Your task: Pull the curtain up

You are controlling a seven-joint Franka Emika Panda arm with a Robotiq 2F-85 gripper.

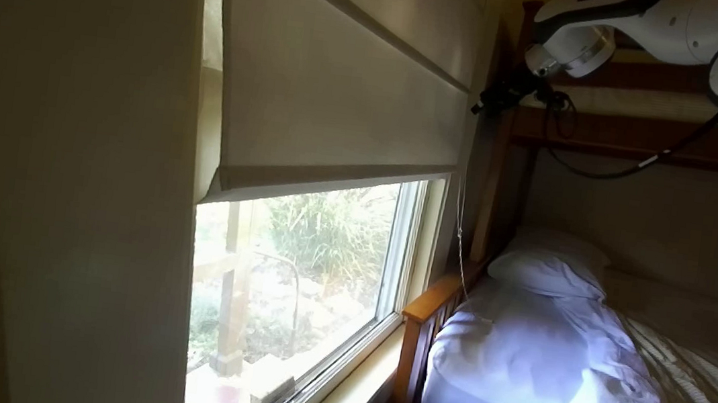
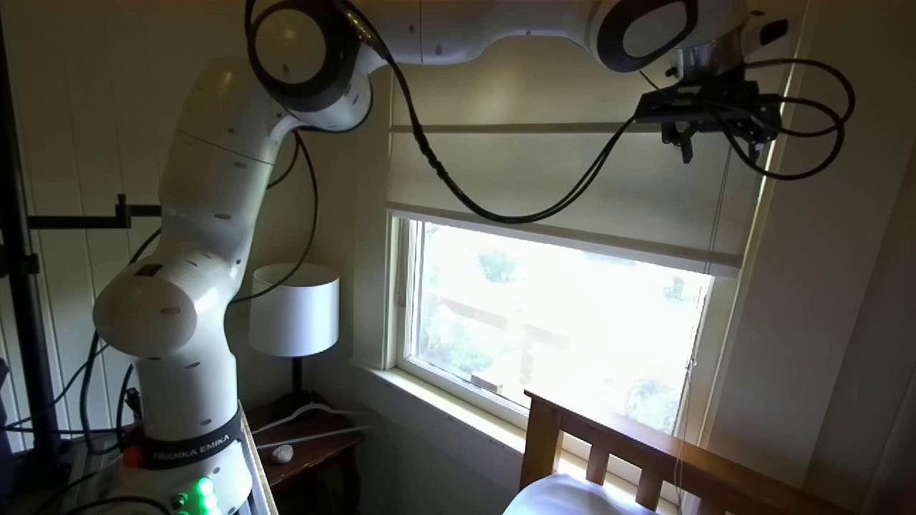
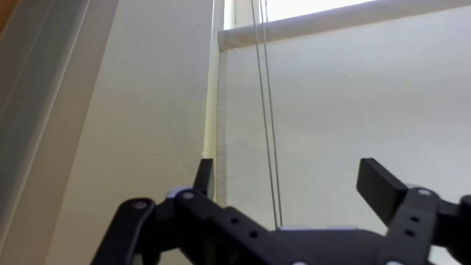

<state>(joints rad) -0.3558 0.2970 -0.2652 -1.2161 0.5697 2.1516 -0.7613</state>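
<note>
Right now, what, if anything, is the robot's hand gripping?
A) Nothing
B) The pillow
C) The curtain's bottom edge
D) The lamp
A: in the wrist view the hand is open, its two fingers well apart with nothing clamped between them, and the curtain shows behind.

"Exterior views?"
"Slantwise along the flat beige-grey fabric shade (image 1: 345, 85); facing it more squarely, past the jointed white robot arm (image 2: 215, 182)."
"Wrist view?"
"Same shade, much nearer, upside down."
</note>
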